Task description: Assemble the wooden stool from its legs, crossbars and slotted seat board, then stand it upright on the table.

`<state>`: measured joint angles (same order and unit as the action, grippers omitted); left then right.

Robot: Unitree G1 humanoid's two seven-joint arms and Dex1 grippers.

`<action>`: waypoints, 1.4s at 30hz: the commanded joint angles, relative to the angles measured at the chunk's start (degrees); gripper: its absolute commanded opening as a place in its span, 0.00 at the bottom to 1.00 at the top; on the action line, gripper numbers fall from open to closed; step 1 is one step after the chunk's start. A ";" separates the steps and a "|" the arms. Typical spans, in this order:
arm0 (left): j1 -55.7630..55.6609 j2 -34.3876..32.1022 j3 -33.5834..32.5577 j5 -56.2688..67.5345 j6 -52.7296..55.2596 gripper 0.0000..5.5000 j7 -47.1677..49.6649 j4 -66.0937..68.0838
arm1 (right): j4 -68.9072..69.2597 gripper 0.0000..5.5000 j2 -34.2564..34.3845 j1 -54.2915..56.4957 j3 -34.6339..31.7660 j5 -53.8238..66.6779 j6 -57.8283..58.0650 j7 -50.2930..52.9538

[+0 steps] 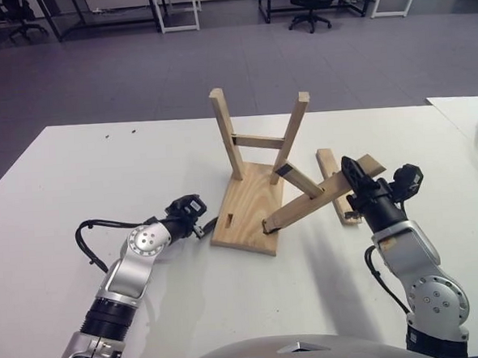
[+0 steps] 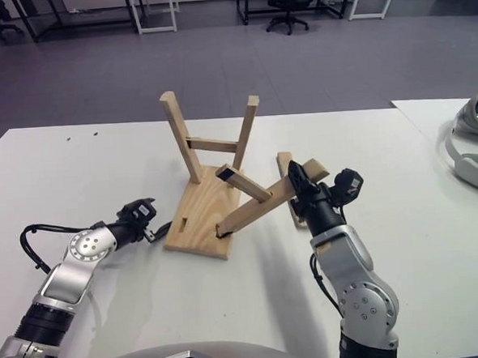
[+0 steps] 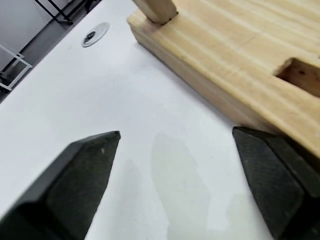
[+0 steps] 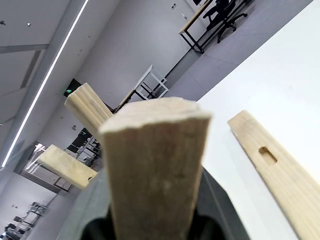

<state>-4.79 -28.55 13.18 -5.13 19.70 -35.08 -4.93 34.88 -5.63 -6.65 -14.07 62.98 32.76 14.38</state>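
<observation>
The slotted seat board [image 1: 243,213] lies flat on the white table [image 1: 101,179]. Two legs [image 1: 226,131] joined by a crossbar [image 1: 258,141] stand up from its far end. A third leg [image 1: 317,197] leans low, its foot at the board's near right corner, with a short crossbar [image 1: 297,180] sticking up from it. My right gripper [image 1: 356,181] is shut on that leg's upper end [image 4: 155,165]. A loose leg [image 1: 335,186] with a slot lies on the table behind it. My left gripper [image 1: 201,223] is open at the board's left edge [image 3: 210,95], one fingertip [image 3: 260,160] against it.
A white headset [image 2: 474,144] rests on the neighbouring table at far right. A small round cap [image 3: 95,35] sits in the tabletop past the board. Office chairs and table frames stand on the floor behind. Bare table lies left and in front.
</observation>
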 commanded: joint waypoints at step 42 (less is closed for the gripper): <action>-4.68 12.79 -19.32 25.27 35.19 0.76 15.64 -30.29 | 0.50 0.19 -12.58 10.95 12.01 -27.83 10.52 -2.76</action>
<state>-9.54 -15.81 -6.31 20.14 55.81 -20.33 -34.96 38.10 -17.24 3.64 -0.92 35.54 39.52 12.29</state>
